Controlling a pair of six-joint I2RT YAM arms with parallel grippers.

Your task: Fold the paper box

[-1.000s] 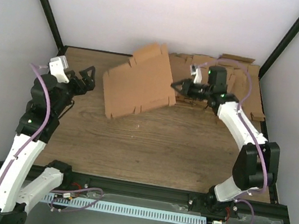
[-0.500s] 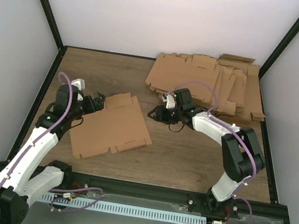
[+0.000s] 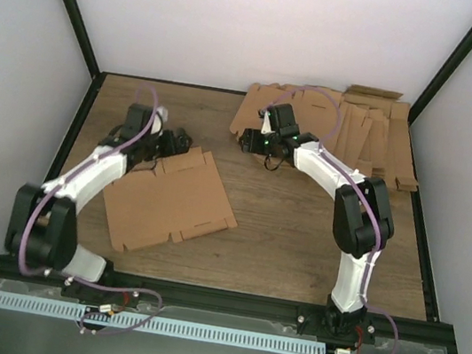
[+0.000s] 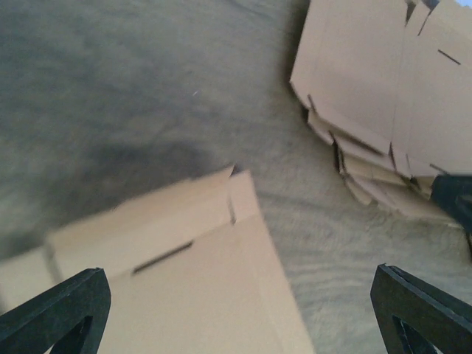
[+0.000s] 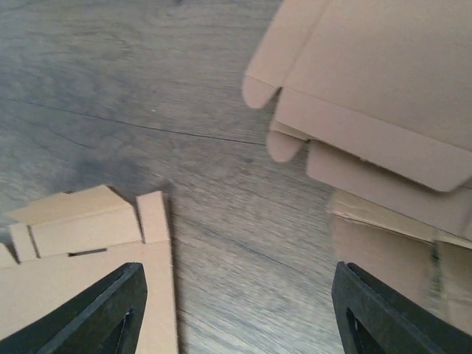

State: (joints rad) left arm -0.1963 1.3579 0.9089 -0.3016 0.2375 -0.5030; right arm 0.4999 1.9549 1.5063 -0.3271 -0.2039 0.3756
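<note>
We're at fold start: paper box (image 3: 169,202) flat on the table (image 3: 298,241) left of centre, left gripper (image 3: 178,143) wide at its far edge, right gripper (image 3: 249,142) wide, empty; next we need a flap pinch.

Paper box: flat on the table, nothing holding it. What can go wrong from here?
1. The box lies flat and loose. The open left pincer at its far flaps may slide the sheet instead of lifting a flap.
2. The open right pincer hangs at the edge of the pile of blanks, so a reach from there could snag one of those.
</note>
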